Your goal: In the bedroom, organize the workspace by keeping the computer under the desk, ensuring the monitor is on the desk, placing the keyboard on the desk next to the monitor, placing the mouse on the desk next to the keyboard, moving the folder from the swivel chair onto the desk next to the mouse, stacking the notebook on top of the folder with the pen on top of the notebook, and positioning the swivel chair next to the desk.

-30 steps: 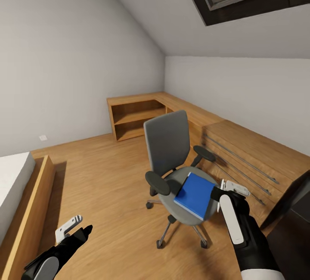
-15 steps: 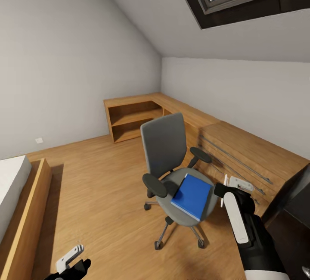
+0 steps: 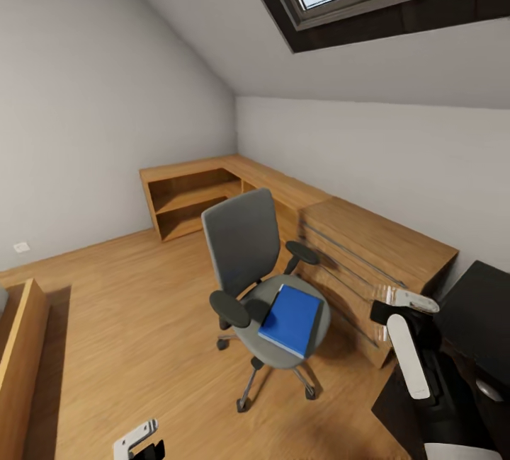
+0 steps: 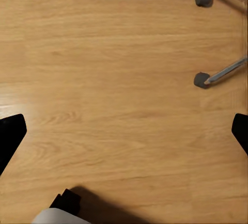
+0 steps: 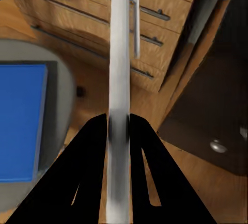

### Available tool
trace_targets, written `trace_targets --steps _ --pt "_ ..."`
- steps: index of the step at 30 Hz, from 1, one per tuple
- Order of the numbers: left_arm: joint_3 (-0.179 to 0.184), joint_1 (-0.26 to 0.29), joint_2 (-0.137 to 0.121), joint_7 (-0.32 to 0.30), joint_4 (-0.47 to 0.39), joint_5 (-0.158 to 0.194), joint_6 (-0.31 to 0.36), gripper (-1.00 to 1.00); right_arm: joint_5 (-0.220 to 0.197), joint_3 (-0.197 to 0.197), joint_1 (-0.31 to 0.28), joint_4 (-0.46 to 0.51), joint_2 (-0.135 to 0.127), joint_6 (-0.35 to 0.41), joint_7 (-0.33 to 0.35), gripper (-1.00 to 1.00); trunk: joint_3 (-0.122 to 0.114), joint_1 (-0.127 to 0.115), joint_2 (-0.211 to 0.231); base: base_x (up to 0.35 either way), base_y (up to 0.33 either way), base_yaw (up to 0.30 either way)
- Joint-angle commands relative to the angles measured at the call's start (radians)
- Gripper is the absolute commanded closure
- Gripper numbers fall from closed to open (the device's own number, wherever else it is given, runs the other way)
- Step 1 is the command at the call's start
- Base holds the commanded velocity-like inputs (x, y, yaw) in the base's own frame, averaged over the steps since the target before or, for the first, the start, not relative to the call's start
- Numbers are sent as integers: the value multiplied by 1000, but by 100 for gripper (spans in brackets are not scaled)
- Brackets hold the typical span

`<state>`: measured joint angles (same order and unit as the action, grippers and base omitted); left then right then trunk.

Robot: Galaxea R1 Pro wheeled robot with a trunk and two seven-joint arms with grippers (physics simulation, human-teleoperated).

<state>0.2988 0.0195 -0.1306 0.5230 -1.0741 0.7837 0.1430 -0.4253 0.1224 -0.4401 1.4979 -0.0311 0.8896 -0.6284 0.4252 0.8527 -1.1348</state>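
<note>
The swivel chair (image 3: 244, 248) stands mid-floor, its grey back toward the wooden units. On its seat lies the blue folder (image 3: 290, 318), also seen in the right wrist view (image 5: 20, 121). My right gripper (image 3: 397, 304) hovers to the right of the chair, between it and the black desk (image 3: 482, 311). Its fingers are shut on the pen (image 5: 119, 79), a white-silver stick with a clip; the gripper (image 5: 119, 123) is over the floor beside the desk (image 5: 212, 115). My left gripper (image 4: 124, 136) is open above bare floor, low at my left (image 3: 142, 442).
A light-wood dresser (image 3: 368, 248) with long bar handles stands between chair and desk. A low open wooden shelf (image 3: 191, 191) fills the far corner. A bed frame (image 3: 18, 347) is at the left edge. Chair casters (image 4: 201, 79) lie near the left gripper. A silver desk knob (image 5: 217, 145) shows.
The camera has swung right, shifting the room left and bringing the desk into view. My right gripper with the pen has drawn away from the folder toward the desk. The left gripper sits lower in view.
</note>
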Motion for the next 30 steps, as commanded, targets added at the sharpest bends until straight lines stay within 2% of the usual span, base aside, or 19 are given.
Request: trace_targets --steps 1,2,6,10,12,13,17,18,24,30 --pt "7 1 -1 8 0 3 -1 -100 -14 9 -1 2 -9 5 -6 100 -2 -4 6 0 0 -273" --pt "11 1 -1 8 1 2 -6 -100 -15 29 -1 3 -22 12 1 100 -5 -8 13 0 0 -274" --pt "17 1 -1 8 5 1 -11 -100 -16 69 -2 5 -50 25 27 100 -18 -23 41 0 0 -274" --pt "19 1 -1 9 6 0 -13 -100 -17 84 -5 2 -85 47 42 100 -30 -38 69 0 0 -275" --pt "20 1 -1 10 7 1 -13 -100 -16 88 -7 -16 -101 51 55 100 -30 -38 69 0 0 -275" --pt "21 1 0 10 17 1 -14 -100 -15 95 -8 -49 -116 50 77 100 -30 -38 69 0 0 -275" --pt "34 1 1 10 72 -2 -15 -100 -14 131 -9 -136 -150 16 143 100 -30 -38 69 0 0 -275" --pt "38 1 1 9 99 -3 -17 -100 -11 148 -9 -183 -168 -22 187 100 -30 -38 69 0 0 -137" --pt "40 0 2 8 114 -8 -21 -100 -14 154 -9 -211 -191 -46 212 100 -30 -38 69 171 0 -44" --pt "70 0 1 8 132 -4 -111 -100 -7 155 -9 -217 -196 -49 220 100 -30 -38 69 321 0 -2"
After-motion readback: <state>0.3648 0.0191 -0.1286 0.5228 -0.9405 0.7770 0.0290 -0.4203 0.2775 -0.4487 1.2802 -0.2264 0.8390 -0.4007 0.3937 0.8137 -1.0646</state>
